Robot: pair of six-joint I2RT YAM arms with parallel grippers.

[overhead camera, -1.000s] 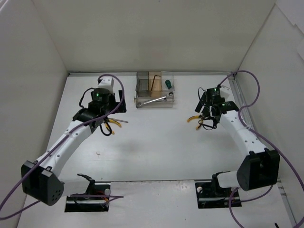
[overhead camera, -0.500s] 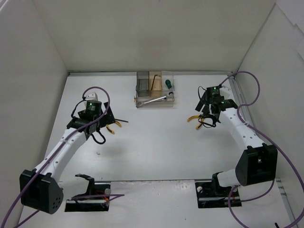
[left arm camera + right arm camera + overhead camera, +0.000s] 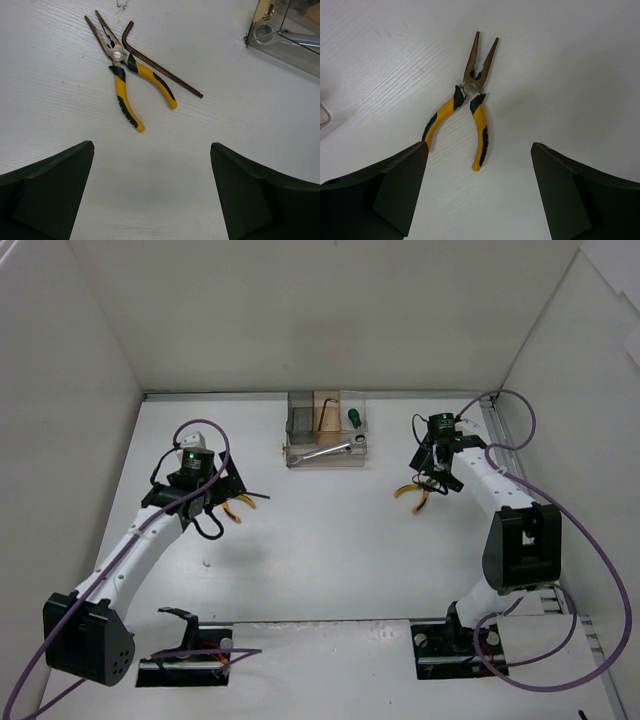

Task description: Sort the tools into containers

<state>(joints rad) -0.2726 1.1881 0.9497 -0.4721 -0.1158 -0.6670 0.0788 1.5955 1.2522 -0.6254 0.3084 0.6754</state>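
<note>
The clear organizer box (image 3: pixel 325 443) stands at the back middle, with a silver wrench (image 3: pixel 325 451) in its front tray, a green-handled screwdriver (image 3: pixel 353 417) in the right compartment and a hex key (image 3: pixel 324 416) in the tan middle one. Yellow-handled pliers (image 3: pixel 125 75) lie on the table beside a thin dark rod with a bent end (image 3: pixel 160 70). My left gripper (image 3: pixel 152 190) is open and empty, just short of them (image 3: pixel 218 498). A second pair of yellow-handled pliers (image 3: pixel 470 110) lies ahead of my right gripper (image 3: pixel 480 195), which is open and empty above the table (image 3: pixel 430 475).
A corner of the organizer box (image 3: pixel 285 35) shows at the upper right of the left wrist view. White walls enclose the table on three sides. Purple cables (image 3: pixel 545 500) loop from both arms.
My left arm has shifted slightly to the left and toward the front and still hovers by its pliers and rod. My right wrist has shifted slightly toward the back. No tool has moved.
</note>
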